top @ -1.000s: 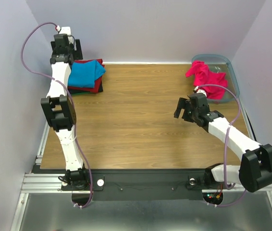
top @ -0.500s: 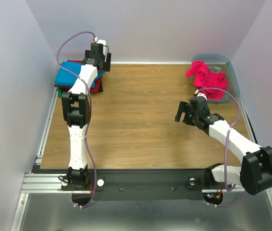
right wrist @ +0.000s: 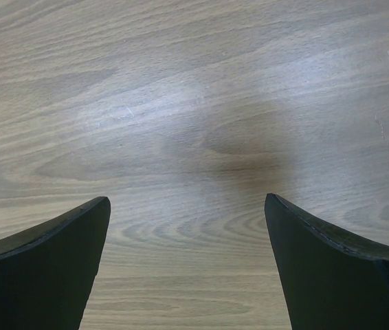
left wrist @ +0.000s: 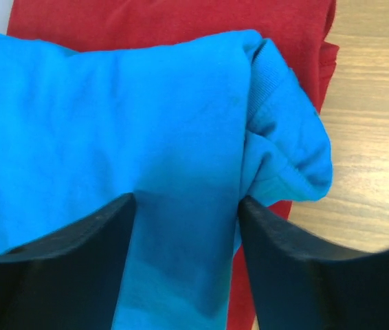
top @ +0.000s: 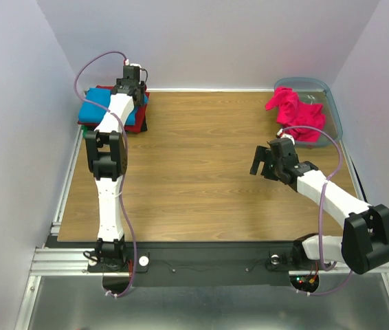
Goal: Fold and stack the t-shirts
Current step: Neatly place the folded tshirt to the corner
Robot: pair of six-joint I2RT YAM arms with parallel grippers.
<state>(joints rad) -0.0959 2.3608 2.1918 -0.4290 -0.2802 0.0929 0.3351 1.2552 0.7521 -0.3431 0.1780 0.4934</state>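
The bright blue t-shirt [top: 93, 110] lies folded on top of the stack at the far left corner, over the dark red shirt [top: 138, 114]; a dark edge of the lower shirts shows beneath. My left gripper [top: 130, 95] is over this stack. In the left wrist view it [left wrist: 186, 201] is open, fingers straddling the blue shirt [left wrist: 112, 124], with the dark red shirt [left wrist: 181, 20] around it. The magenta-pink t-shirt [top: 292, 110] lies crumpled in the bin. My right gripper [top: 259, 162] is open and empty over bare wood, as the right wrist view [right wrist: 187, 201] shows.
The translucent blue-grey plastic bin [top: 325, 91] stands at the far right corner. The wooden table [top: 194, 172] spreads between the stack and the bin. Walls close in the left, back and right sides.
The left arm shifted a little and lowered over the stack. The blue shirt stayed in place on the stack. The right arm barely moved.
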